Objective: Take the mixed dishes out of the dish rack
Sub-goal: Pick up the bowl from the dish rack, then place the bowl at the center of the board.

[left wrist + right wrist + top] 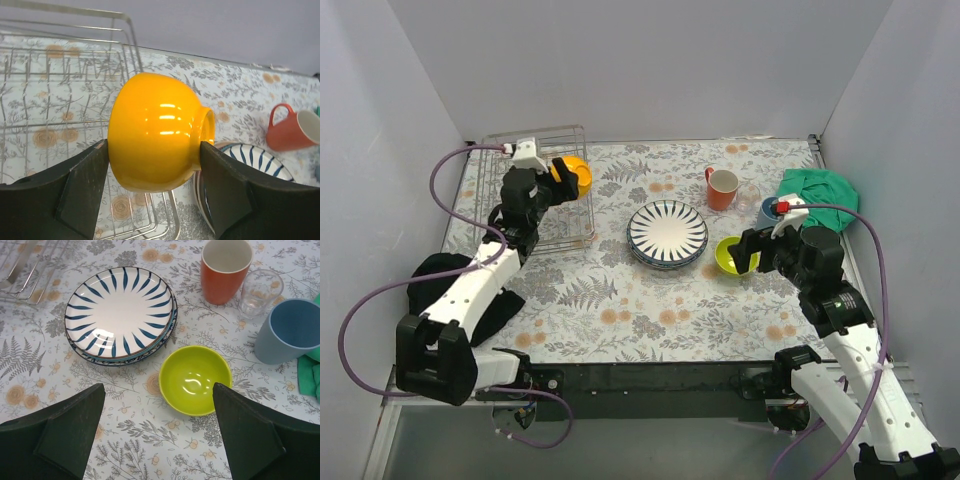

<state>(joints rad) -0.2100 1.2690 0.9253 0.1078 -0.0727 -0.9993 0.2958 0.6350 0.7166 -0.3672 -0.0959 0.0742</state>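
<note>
Orange-yellow bowl [155, 125], clamped sideways in the left gripper [152, 150] above the dish rack [60, 50], likely for carrying out; right gripper [157, 390] spread apart.

The overhead view faces down across the table [620, 300]; both close wrist views share the striped plate [120, 310].

Bright, even light from above; white glare streaks sit on the orange-yellow bowl [160, 130], shadows soft, everything fairly sharp.
</note>
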